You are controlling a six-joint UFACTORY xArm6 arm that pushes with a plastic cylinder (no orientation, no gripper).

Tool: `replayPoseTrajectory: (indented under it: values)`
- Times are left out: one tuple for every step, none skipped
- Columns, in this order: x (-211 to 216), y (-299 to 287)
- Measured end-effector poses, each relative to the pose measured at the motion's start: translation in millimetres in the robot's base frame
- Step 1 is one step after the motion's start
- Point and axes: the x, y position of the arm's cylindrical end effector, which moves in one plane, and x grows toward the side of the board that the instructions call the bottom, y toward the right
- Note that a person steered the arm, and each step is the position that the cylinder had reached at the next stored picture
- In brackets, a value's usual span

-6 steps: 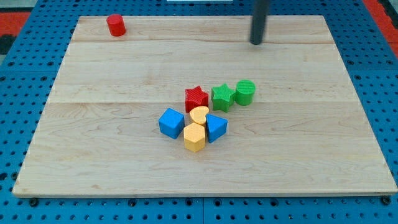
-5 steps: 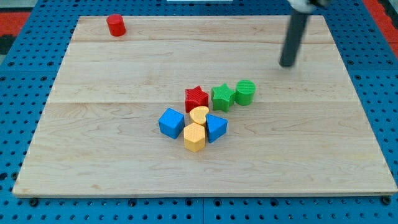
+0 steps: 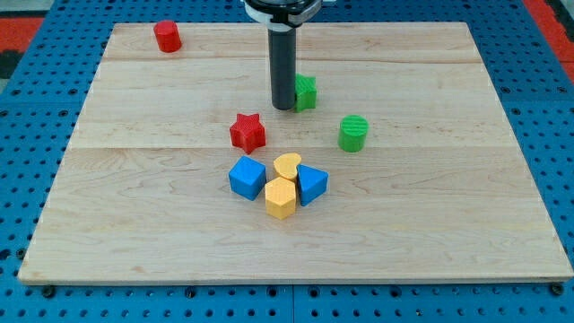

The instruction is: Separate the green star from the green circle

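Green star [image 3: 307, 91], green circle [image 3: 353, 133], red star [image 3: 247, 132], pale wooden board [image 3: 448, 179].

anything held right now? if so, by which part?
Nothing is held; the rod cannot grip. My tip sits against the green star on its side toward the view's left, partly hiding it. The green circle stands apart.

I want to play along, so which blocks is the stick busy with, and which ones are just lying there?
Part of the job:
green star, partly hidden behind the rod
green circle, now apart from the star
my tip, right beside the star on the view's left

Just lying about:
red star
red cylinder
two blue blocks
two yellow blocks
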Motion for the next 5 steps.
replayPoseTrajectory:
  values:
    - [11, 12]
    - [36, 17]
    - [50, 54]
    - [51, 83]
    - [51, 83]
